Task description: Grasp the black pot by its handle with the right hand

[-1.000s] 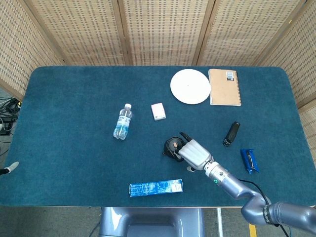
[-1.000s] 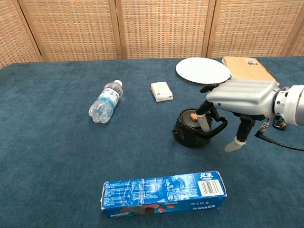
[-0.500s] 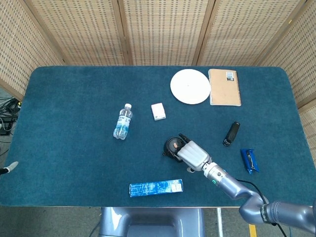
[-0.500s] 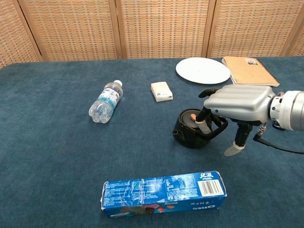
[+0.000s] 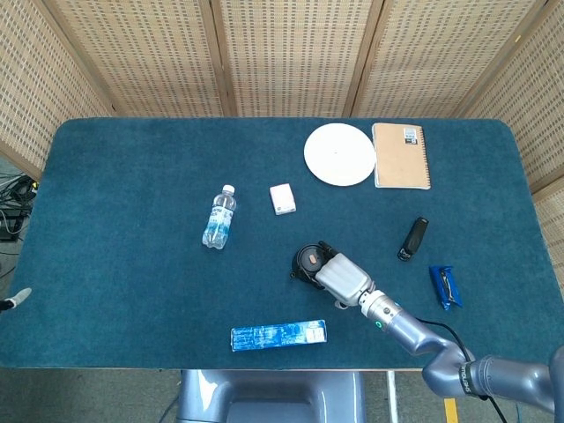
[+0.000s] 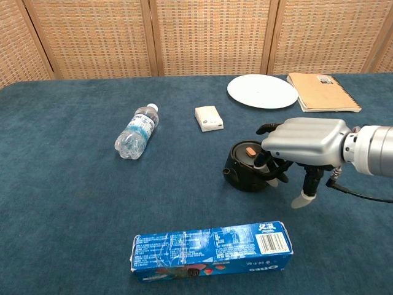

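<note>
The small black pot (image 5: 307, 262) (image 6: 241, 170) stands on the blue table, with an orange knob on its lid. My right hand (image 5: 342, 278) (image 6: 307, 142) lies over the pot's right side and covers the arched handle. Its fingers (image 6: 270, 175) curl in around the handle, while the thumb (image 6: 304, 195) hangs down apart from the pot. The pot rests on the cloth. Only a pale tip of my left hand (image 5: 12, 300) shows at the head view's left edge.
A blue biscuit box (image 5: 278, 335) (image 6: 212, 249) lies in front of the pot, a water bottle (image 5: 218, 218) (image 6: 135, 132) to its left, a small white box (image 5: 282, 198) behind it. Further back: white plate (image 5: 340, 154), notebook (image 5: 401, 155). To the right: black device (image 5: 412, 238), blue packet (image 5: 446, 286).
My right hand has sunk lower over the pot and shifted slightly left. Its fingers, which pointed down through the handle, have curled in around it. The pot has stayed in place.
</note>
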Tool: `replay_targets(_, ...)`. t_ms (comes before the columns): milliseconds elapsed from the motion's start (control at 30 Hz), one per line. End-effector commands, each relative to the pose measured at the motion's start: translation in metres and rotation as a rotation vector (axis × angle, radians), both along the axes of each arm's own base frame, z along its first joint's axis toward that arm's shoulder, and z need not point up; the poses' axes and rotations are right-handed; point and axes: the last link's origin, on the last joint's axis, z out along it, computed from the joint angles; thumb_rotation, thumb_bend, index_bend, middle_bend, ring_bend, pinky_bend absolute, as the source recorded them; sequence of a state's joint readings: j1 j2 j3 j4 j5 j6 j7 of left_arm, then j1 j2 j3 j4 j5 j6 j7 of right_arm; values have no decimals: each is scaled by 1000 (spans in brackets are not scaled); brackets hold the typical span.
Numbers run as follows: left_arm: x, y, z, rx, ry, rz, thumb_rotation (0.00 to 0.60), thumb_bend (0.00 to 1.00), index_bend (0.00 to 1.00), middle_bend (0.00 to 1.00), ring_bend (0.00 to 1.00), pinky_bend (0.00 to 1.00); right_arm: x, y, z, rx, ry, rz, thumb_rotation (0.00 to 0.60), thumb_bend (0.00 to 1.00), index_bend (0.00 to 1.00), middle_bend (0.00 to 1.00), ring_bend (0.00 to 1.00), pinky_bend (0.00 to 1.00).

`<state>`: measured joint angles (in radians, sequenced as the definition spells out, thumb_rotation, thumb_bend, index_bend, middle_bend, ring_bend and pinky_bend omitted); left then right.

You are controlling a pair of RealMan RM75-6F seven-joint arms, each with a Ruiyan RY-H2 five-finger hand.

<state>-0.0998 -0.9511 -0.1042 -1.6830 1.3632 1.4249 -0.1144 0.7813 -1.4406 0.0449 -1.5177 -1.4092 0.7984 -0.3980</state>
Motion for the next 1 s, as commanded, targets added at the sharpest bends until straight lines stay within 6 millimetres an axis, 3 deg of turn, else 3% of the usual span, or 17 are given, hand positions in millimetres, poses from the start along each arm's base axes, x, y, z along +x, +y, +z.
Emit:
replay_targets(33,-1,0,1,1,-1,0,600,0,0,0,0,0,-1,0,-1,-1,12,5,600,0,609,584,537,0)
replay_targets(133,-1,0,1,2,-2,0,600,0,0,0,0,0,-1,0,-2,-2,18,11,600,0,652,619,565,0)
replay_targets(367,-1,0,1,3,-3,-1,600,0,0,0,0,0,3,0,-3,-3,10,25,600,0,899,797,680,0)
replay_targets(500,-1,0,2,4,-4,0,600,0,0,0,0,0,4,-2,-4,-7,4,16,600,0,980,841,700,0)
replay_targets(733,-3,1,3,4,-7,3,600,0,0,0,0,0,8,-4,-2,24,-38,-30,600,0,1000,893,740,0)
replay_targets(867,-2,1,2,3,-9,3,600,0,0,0,0,0,11,-5,-1,32,-66,-54,530,0,1000,921,761,0)
replay_targets(1000,-3,0,3,4,-11,3,600,0,0,0,0,0,17,-7,4,24,-95,-54,509,0,1000,940,771,0)
